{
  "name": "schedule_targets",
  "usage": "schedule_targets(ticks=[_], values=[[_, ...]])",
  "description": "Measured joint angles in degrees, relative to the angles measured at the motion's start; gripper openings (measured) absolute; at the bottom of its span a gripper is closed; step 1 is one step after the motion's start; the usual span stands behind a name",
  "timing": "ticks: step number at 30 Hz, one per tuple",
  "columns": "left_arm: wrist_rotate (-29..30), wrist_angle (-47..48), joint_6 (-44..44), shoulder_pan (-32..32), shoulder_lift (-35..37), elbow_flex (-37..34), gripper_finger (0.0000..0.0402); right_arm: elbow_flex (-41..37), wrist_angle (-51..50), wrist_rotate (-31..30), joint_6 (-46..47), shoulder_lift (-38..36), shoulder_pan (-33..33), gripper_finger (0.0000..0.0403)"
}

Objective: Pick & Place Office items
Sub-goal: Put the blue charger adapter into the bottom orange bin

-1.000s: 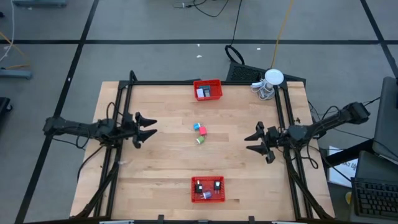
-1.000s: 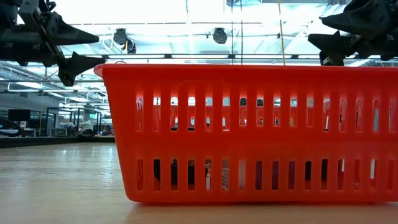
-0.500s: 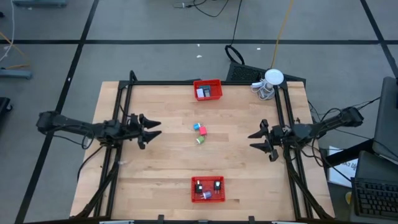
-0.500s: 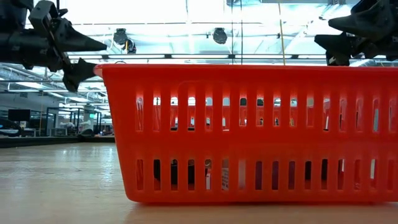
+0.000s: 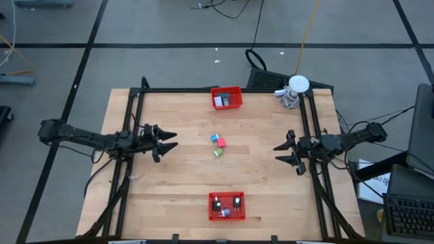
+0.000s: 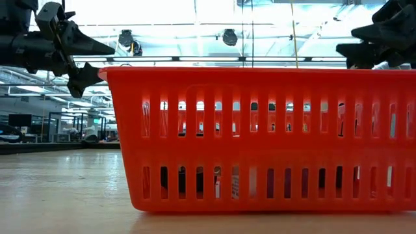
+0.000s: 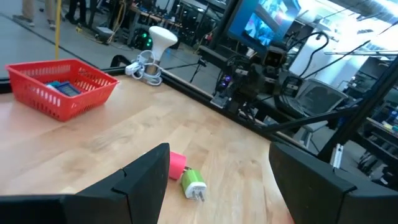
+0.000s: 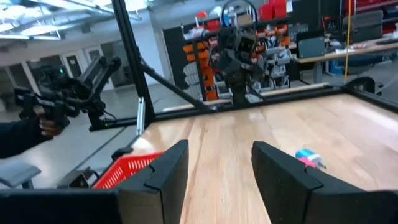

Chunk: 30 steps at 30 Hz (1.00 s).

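Observation:
Three tiny office items lie on the wood at the table's middle: a teal one (image 5: 213, 137), a pink one (image 5: 220, 142) and a green-and-white one (image 5: 218, 152). The left wrist view shows the pink item (image 7: 177, 163) and the green one (image 7: 194, 184) just past my fingers. My left gripper (image 5: 173, 139) is open above the table, to the left of the items. My right gripper (image 5: 279, 153) is open near the right edge, well off from them. The right wrist view shows the teal and pink items (image 8: 308, 157) at a distance.
A red mesh basket (image 5: 226, 97) with items in it stands at the far edge, and another (image 5: 226, 206) at the near edge; the near one fills the low view (image 6: 260, 136). A white round object with a coiled cable (image 5: 295, 88) sits at the far right corner. Bare wood surrounds the three items.
My left gripper has moved a little toward the table's middle, nearer the items. My right gripper has drawn back toward the table's right edge. Both stay open, and the items have not moved.

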State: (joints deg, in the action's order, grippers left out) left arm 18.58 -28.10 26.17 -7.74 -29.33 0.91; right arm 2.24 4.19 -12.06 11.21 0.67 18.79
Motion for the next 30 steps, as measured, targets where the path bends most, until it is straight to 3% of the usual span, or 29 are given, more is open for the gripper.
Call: schedule_targets(ticks=[2,8,18,30], values=[[1.1,-0.7,1.1,0.0,-0.8,0.0,0.0273,0.0,-0.2,-0.6,-0.3,-0.6,0.0,0.0164],[5.0,-6.1,2.8,0.0,-6.2,0.0,0.0273,0.3,-0.5,-10.5,-0.4,-0.2,0.0,0.0164],[3.0,-5.7,2.7,-0.1,-24.5,9.1,0.0273,0.3,1.9,-10.5,-0.4,-0.1,0.0,0.0164],[5.7,-0.3,-8.9,2.1,-51.9,25.8,0.0273,0.2,2.2,-10.5,-0.4,-0.1,0.0,0.0164]])
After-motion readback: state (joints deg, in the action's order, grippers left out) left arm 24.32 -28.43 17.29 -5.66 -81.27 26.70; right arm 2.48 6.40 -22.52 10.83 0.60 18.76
